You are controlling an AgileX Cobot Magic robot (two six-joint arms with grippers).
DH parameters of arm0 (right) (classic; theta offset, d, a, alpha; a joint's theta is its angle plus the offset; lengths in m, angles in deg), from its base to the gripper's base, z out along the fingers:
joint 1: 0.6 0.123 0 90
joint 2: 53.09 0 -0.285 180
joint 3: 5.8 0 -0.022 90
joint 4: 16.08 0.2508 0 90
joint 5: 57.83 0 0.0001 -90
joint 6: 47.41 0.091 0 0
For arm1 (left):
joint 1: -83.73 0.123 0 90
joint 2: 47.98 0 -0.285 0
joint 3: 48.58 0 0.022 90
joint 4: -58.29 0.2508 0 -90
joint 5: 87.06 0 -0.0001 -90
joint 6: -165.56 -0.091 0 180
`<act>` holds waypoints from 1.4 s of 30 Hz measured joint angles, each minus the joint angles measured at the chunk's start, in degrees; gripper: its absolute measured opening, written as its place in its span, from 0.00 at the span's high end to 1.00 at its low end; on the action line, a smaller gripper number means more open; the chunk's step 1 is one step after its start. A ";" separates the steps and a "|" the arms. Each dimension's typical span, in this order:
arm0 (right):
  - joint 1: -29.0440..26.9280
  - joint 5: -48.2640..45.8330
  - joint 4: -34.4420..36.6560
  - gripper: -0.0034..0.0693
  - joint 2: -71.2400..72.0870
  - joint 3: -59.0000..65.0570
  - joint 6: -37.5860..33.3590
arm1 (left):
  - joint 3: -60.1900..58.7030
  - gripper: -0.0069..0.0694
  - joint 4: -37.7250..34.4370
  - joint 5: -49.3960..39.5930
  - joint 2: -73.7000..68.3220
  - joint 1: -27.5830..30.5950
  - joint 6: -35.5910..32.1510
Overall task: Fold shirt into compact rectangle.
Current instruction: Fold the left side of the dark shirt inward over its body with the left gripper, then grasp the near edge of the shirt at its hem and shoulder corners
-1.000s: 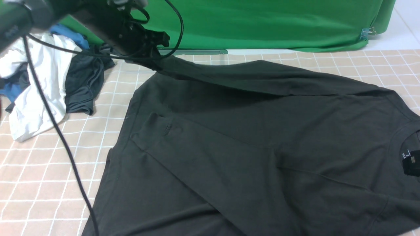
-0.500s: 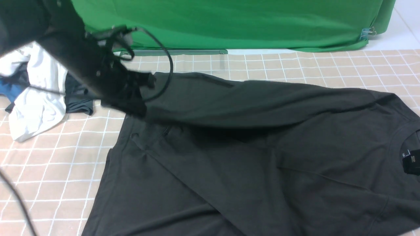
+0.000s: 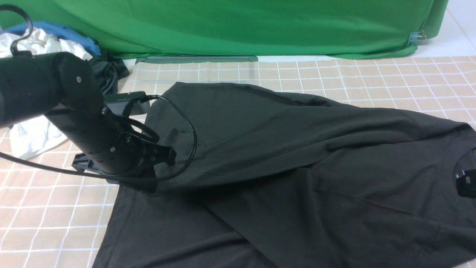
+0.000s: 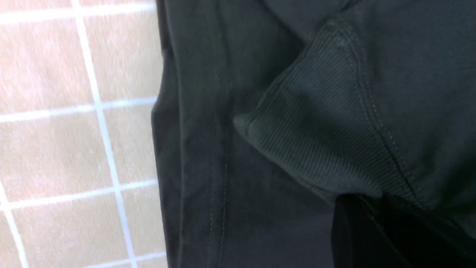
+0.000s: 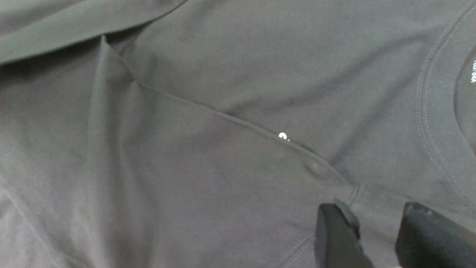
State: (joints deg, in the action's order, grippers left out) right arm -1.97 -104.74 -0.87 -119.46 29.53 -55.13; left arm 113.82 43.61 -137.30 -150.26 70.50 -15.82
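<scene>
Nothing legible: the shirt (image 3: 297, 149) shows only a cut-off white neck print (image 5: 473, 76) and a fold-hidden white fragment (image 5: 283, 136).

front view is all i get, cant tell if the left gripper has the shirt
Observer: Yes. The left gripper is shut on the shirt's ribbed cuff.
Operator: and the right gripper
Observer: The right gripper is open, with its fingers apart over the shirt near the collar.
Operator: any print showing
Observer: A speck of white print peeks out at a fold's edge, and white print shows inside the neck.
</scene>
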 joint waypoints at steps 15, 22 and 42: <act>0.00 -4.10 -9.37 0.57 -3.23 -8.07 3.50 | 18.62 0.25 17.66 2.44 -2.01 1.89 12.93; 0.00 -4.49 -9.60 0.57 -5.59 -10.31 4.74 | 38.59 0.30 13.62 2.44 -16.79 6.01 6.93; 0.00 -4.08 -9.60 0.57 -7.06 -10.31 5.13 | 59.42 0.51 5.17 -2.27 -44.08 5.80 -5.91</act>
State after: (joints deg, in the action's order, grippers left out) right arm -1.97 -108.81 -10.47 -126.52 19.22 -50.00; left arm 173.24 48.77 -139.58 -194.33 76.30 -21.73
